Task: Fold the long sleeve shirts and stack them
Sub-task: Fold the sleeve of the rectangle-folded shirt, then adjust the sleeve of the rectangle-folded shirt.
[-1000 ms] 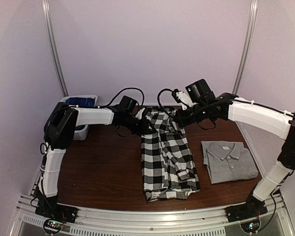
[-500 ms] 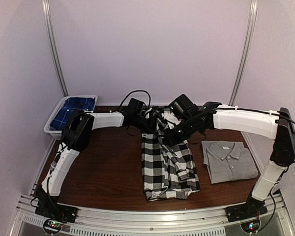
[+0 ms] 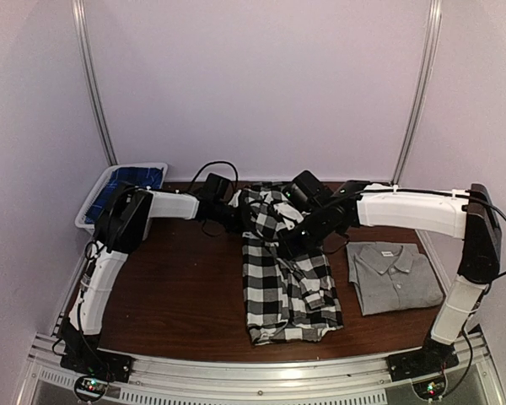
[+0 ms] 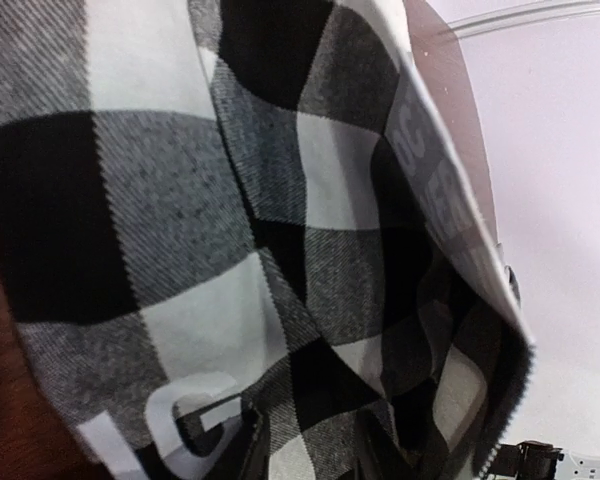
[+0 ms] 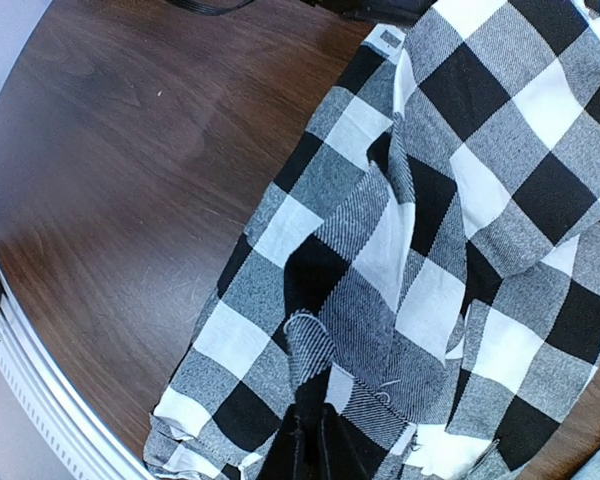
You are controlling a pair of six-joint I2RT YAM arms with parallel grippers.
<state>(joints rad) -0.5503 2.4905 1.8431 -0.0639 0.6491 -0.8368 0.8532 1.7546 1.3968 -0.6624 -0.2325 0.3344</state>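
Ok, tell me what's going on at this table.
Both arms are working the checked shirt, bunched up at its far end. The right tool is pinched on its cloth; the left tool is buried in it, grip hidden. The grey shirt lies folded to the right.

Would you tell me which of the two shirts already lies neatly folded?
The grey shirt, on the right; the check shirt is rumpled, partly lifted.

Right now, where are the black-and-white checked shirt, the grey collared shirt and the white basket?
black-and-white checked flannel shirt (image 3: 288, 291): top view, lower body.
plain grey collared shirt (image 3: 394, 280): top view, chest.
white plastic basket (image 3: 90, 205): top view, left rim.
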